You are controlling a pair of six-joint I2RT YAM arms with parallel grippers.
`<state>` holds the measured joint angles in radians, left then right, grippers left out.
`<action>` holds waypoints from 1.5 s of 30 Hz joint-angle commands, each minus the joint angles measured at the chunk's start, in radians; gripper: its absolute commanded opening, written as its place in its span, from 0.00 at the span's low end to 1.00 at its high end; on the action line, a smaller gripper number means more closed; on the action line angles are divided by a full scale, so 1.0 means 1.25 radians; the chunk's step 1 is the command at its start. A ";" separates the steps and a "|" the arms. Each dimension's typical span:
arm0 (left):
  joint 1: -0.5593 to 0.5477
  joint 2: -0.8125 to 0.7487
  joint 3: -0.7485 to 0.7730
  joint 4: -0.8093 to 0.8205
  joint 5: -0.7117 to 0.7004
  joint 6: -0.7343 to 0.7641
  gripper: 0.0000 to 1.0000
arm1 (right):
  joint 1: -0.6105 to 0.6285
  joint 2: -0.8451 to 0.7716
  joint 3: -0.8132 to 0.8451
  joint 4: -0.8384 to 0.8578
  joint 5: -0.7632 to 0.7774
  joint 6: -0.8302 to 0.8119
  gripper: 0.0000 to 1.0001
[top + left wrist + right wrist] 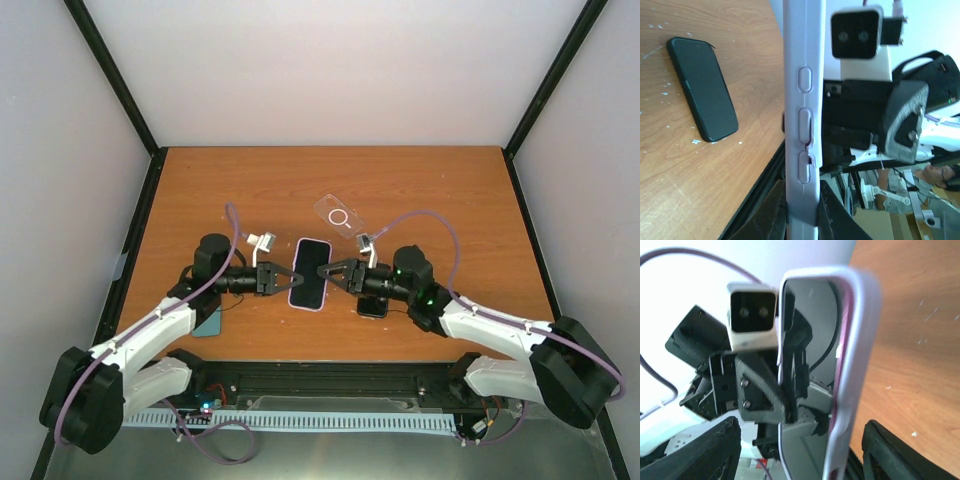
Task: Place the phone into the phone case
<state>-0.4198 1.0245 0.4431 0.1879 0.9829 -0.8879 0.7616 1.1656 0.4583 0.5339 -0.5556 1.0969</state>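
Centrally, the phone hangs well above the table between the 2 grippers. Its dark face is turned up to the top camera and framed by the rim of a lilac case. Whether it is pressed fully home in that case I cannot tell. From the left wrist the case shows edge-on, with 3 oval button bumps in a row down its side.

The left gripper is nearly closed, its 2 fingers pinching the case at its long left edge, 1 on each face. The right gripper stands wide, its fingers well out to either side of the case's opposite edge and touching neither face; it has hold of nothing. Both arms reach inward from the near edge, high over the wood.

Beyond the phone, a clear case with a ring mark lies flat on the table, apart from both grippers. A second, dark phone lies flat beneath the right arm. A teal flat thing shows partly under the left arm.
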 commanded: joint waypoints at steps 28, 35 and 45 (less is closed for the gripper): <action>0.000 0.027 0.068 -0.117 0.021 0.119 0.00 | -0.087 0.041 0.095 -0.011 -0.047 -0.027 0.03; 0.000 0.010 0.095 -0.190 -0.089 0.104 0.60 | -0.096 0.022 0.073 -0.058 -0.050 -0.035 0.03; 0.014 0.040 0.157 -0.446 -0.475 0.081 1.00 | -0.288 -0.101 0.118 -0.572 -0.064 -0.212 0.03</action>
<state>-0.4191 1.0500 0.5900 -0.2073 0.6472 -0.7628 0.4988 1.1099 0.5518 0.1421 -0.6426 0.9703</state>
